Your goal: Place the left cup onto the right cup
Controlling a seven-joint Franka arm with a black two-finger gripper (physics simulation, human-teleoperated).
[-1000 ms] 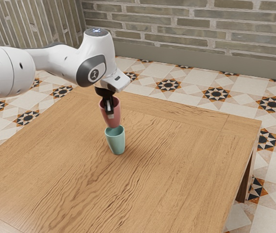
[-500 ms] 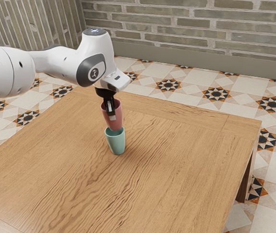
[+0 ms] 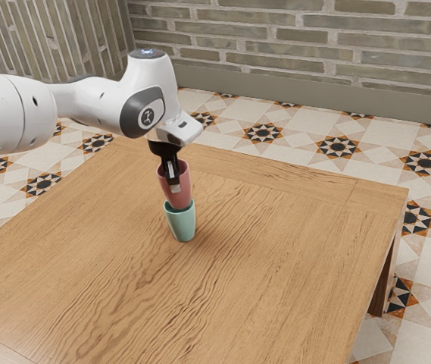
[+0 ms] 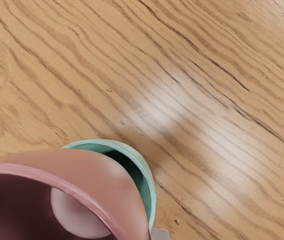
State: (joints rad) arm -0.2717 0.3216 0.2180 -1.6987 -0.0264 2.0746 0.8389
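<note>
**Exterior view.** The white arm (image 3: 86,102) enters from 9 o'clock and bends down over the wooden table (image 3: 276,258). The black gripper (image 3: 171,178) points downward and pinches the wall of the pink cup (image 3: 182,189) at its rim. One finger lies along the cup's outer face, and the other reaches inside, where it is mostly hidden. The pink cup is upright, leaning slightly. Its base sits in the mouth of the teal cup (image 3: 180,224), which stands directly at 6 o'clock beneath it on the tabletop. The two cups touch and form one stack, placed toward 10 o'clock from the table's centre. A patterned tile floor (image 3: 336,144) surrounds the table, and a brick wall (image 3: 313,38) runs along 12 o'clock.

**Wrist view.** The pink cup (image 4: 82,175) appears large and close under the hand, with its open mouth facing the camera. The rim of the teal cup (image 4: 146,182) curves out from behind it, the two overlapping. Bare wood grain of the table (image 4: 181,75) lies beyond both cups.
</note>
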